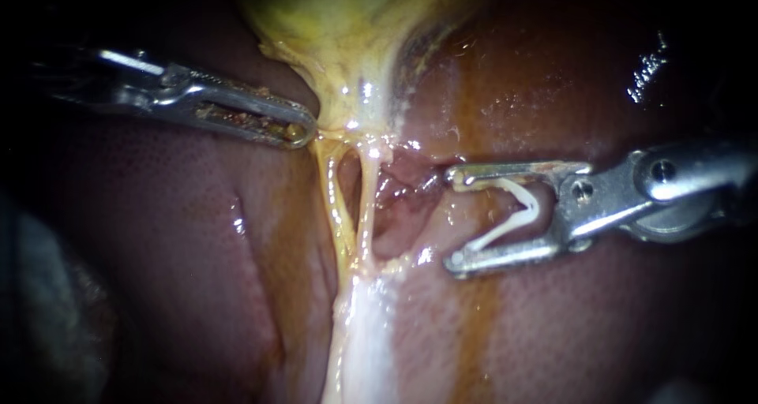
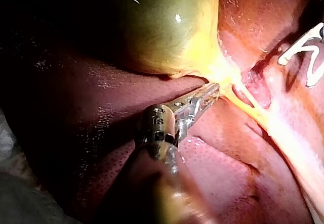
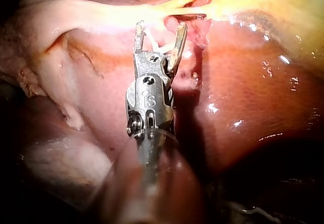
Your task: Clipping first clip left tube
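The yellow-green gallbladder (image 1: 339,25) narrows into two thin yellow tubes, the left tube (image 1: 338,207) and the right tube (image 1: 368,203). My left instrument (image 1: 298,130) has its jaws shut on the gallbladder's neck just above the tubes; the left wrist view shows the same grip (image 2: 213,89). My right instrument (image 1: 454,218) comes in from the right. Its jaws stand wide apart, and both bear on a white V-shaped clip (image 1: 509,215) seated between them. They lie beside the right tube, apart from both tubes. In the right wrist view these jaws (image 3: 160,29) point at the tubes.
Reddish-brown liver (image 1: 197,238) surrounds the tubes on both sides. A raw pink hollow (image 1: 403,207) lies between the right tube and the clip-bearing jaws. A pale band of tissue (image 1: 363,333) runs down below where the tubes join.
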You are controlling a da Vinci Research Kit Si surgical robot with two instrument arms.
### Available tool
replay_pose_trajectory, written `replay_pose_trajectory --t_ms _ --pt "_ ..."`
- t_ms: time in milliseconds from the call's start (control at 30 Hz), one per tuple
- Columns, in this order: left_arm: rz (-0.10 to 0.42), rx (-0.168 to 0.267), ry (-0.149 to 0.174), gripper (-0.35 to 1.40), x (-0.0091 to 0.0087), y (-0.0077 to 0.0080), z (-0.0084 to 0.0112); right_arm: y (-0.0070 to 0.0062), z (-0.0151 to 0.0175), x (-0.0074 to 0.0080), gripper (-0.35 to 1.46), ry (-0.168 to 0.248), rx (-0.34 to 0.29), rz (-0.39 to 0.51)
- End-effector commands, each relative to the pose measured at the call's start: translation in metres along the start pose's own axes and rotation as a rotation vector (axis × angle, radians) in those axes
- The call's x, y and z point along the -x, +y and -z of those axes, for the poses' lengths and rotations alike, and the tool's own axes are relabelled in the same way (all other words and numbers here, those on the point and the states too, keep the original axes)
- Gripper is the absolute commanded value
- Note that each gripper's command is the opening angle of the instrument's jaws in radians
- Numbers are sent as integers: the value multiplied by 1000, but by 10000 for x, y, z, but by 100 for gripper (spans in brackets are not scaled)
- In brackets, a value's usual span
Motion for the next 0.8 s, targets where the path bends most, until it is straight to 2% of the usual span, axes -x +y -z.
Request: replay_pose_trajectory --t_ms 33,200,333,467,700,800 --pt "-1 3 -2 -35 1 1 2 0 0 0 48 0 0 1" --pt "2 24 -1 -35 0 8 24 0 1 1 48 0 -4 2" --pt "19 20 24 -35 -12 19 51 0 2 1 48 0 -7 2" --pt "7 18 44 -35 -24 32 73 -1 2 1 48 0 -14 2" --pt "7 16 46 -35 -23 31 75 -3 -1 -3 48 -2 -26 2" --pt "7 16 46 -35 -23 31 74 -5 -9 -9 47 10 -39 7"
